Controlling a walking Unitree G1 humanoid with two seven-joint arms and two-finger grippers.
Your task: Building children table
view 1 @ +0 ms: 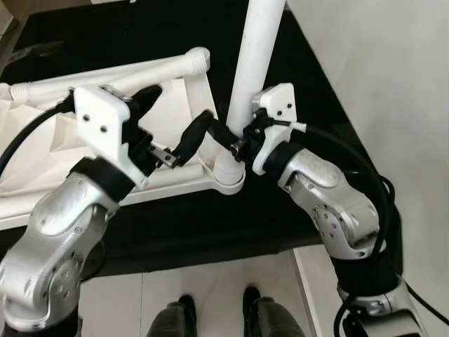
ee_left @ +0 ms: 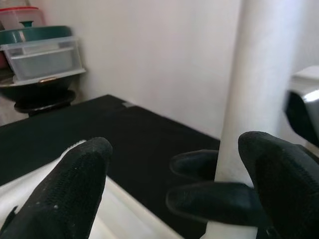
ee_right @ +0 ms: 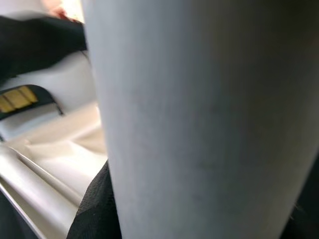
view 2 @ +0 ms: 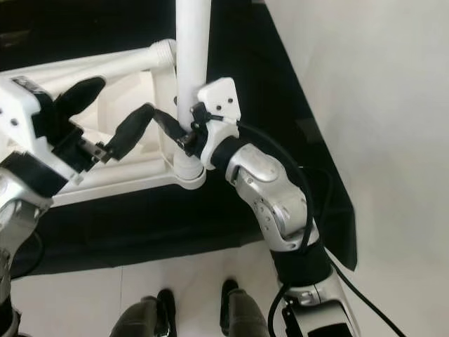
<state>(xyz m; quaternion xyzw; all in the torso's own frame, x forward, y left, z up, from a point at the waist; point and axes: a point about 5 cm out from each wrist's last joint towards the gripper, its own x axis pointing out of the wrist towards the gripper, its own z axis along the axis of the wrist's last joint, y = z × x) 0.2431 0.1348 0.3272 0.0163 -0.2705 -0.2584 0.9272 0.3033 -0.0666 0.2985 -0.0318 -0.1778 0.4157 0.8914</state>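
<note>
The white children's table [view 1: 168,112] lies upside down on a black cloth. A white table leg [view 1: 254,63] stands upright in the corner socket [view 1: 228,175] nearest me. My right gripper [view 1: 226,137] is shut on this leg just above the socket; its black fingers [ee_left: 209,199] wrap the tube. My left gripper [view 1: 172,116] hangs open over the table's underside, just left of the leg, one fingertip [view 1: 195,133] close to the right gripper's fingers. Another white tube [view 1: 112,76] lies along the table's far edge.
The black cloth [view 1: 210,225] covers the work table under the children's table. A white wall [view 1: 393,70] rises close on the right. Pale floor tiles [view 1: 210,281] and my feet are at the bottom. Stacked plastic containers [ee_left: 40,50] stand on a dark stand by the wall.
</note>
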